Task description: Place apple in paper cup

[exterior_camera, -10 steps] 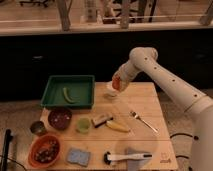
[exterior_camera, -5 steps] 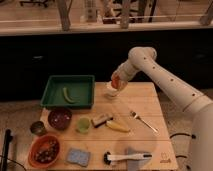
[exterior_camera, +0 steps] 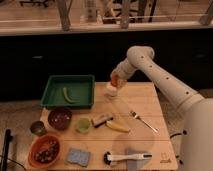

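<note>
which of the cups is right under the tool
The white paper cup at the table's far edge, directly below the tool holding the apple. The green cup and dark metal cup sit near the front left.

One camera, high and set back — looks down across the wooden table (exterior_camera: 145,100), pincer (exterior_camera: 114,81) at its far edge.

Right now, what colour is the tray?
Green. The tray shows in the camera view, left of the gripper holding the apple.
</note>
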Available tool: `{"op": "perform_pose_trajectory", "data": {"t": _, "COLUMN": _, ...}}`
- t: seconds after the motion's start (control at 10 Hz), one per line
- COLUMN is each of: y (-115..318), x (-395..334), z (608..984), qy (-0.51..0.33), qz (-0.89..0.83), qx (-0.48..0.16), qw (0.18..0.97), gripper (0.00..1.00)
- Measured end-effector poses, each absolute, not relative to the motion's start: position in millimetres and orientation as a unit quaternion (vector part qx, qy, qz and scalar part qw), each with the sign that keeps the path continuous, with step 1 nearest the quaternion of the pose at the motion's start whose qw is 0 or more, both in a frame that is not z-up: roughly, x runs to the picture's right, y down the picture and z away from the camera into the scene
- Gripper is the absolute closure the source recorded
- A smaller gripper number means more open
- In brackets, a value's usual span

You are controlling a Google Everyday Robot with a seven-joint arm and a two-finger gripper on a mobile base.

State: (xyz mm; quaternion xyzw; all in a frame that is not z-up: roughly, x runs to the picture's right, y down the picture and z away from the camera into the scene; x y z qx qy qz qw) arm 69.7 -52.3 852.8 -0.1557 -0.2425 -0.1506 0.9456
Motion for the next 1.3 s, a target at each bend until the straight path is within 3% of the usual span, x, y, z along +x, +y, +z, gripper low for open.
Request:
{"op": "perform_pose_trajectory", "data": {"t": 0.2, "y": -55.0, "x": 70.0, "z": 860.1, "qy": -0.238, "qz": -0.151, "qx": -0.159, "qw": 0.946, "gripper": 0.90}}
{"op": "perform_pose_trajectory", "data": {"t": 0.9, "y": -58.2, "x": 68.6, "z": 875.0, "qy": -0.241, "qz": -0.152, "qx": -0.174, "qw": 0.943, "gripper": 0.22}}
{"op": "perform_pose_trajectory", "data": {"t": 1.3, "y": -65.9, "x": 72.0, "z": 877.0, "qy": -0.244, "qz": -0.156, "qx": -0.170, "qw": 0.942, "gripper": 0.20}}
